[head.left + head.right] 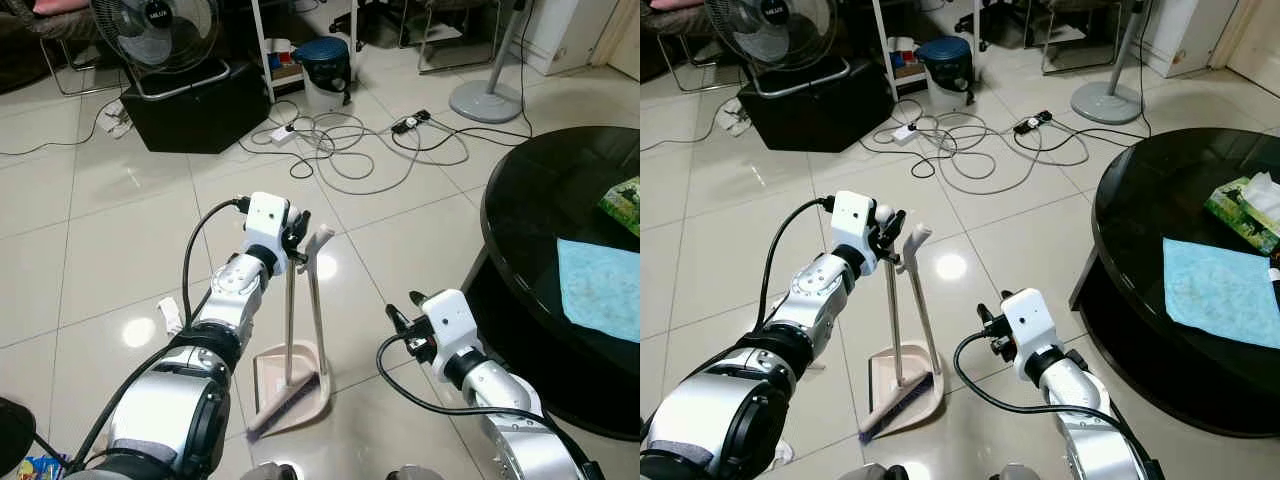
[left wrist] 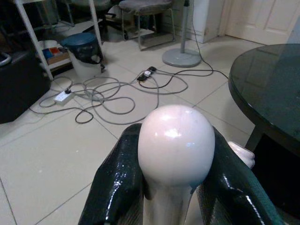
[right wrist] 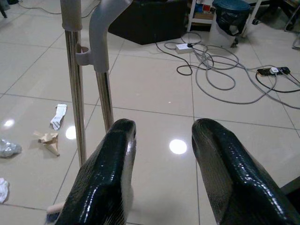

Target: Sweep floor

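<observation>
Tiled floor (image 1: pixel 120 220), glossy cream, with ceiling lights reflected in it.

Items in view:
- Broom (image 1: pixel 289 330): upright metal pole with a rounded pale knob on top, bristles down in the dustpan. Stands directly ahead of the robot, between the 2 arms.
- Dustpan (image 1: pixel 300 385): beige, flat on the floor, with its own pole rising just beside the broom pole and ending in a curved grey grip (image 1: pixel 322 238).
- Left gripper (image 2: pixel 174 187): raised at the top of the broom, its 2 black fingers (image 2: pixel 115 183) clamped on either side of the knob.
- Right gripper (image 3: pixel 163 154): low and to the right of the 2 poles, fingers spread with nothing between them, apart from both poles.
- Litter (image 3: pixel 49 138): scraps of paper and a white crumpled piece on the tiles near the pole bases.
- Cables (image 1: pixel 345 150): loose grey tangle with power strips, farther out on the floor.
- Bin (image 1: pixel 325 70): white with a dark bag, beyond the cables.
- Fan (image 1: pixel 160 30): on a black box at the far left.
- Round table (image 1: pixel 540 200): black, at the right, carrying a blue cloth (image 1: pixel 598 285) and a green tissue box (image 1: pixel 1240 212).
</observation>
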Motion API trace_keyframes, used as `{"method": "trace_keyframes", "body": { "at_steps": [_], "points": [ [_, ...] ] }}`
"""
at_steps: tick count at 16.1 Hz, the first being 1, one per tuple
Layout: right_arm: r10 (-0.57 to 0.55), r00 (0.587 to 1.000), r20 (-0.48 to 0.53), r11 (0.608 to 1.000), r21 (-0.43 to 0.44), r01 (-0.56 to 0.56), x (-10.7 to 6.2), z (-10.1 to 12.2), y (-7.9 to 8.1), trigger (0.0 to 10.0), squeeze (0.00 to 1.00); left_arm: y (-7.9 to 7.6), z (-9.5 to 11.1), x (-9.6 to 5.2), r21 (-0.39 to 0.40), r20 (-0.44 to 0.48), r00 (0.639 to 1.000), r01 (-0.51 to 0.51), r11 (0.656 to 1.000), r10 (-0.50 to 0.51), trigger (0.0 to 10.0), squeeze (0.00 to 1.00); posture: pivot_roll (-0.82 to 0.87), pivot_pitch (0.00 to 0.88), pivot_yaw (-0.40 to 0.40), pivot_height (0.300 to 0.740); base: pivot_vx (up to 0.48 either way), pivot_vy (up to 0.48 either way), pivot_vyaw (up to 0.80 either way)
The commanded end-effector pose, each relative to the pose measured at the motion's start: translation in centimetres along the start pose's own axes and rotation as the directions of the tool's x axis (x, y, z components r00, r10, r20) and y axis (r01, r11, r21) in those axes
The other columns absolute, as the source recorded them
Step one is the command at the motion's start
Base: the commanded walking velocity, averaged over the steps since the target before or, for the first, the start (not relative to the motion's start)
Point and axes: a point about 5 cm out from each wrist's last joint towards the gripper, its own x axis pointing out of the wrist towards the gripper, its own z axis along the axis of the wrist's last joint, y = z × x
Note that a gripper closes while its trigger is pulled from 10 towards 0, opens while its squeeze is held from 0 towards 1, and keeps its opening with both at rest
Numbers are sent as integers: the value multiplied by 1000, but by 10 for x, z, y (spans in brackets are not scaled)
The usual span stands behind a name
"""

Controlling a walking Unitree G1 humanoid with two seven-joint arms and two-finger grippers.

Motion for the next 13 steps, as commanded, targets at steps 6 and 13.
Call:
{"method": "trace_keyframes", "body": {
  "at_steps": [6,13],
  "points": [
    [43,996,72,999,-8,-43,20,22,9,10000,0,77,26,-41,206,94,995,1,979,-21,0,0,-107,39,55,740,0,0,0],
    [213,948,236,975,10,-221,30,66,13,10000,478,91,72,-79,268,126,967,182,946,-222,0,0,-73,37,47,740,0,0,0]
  ]
}}
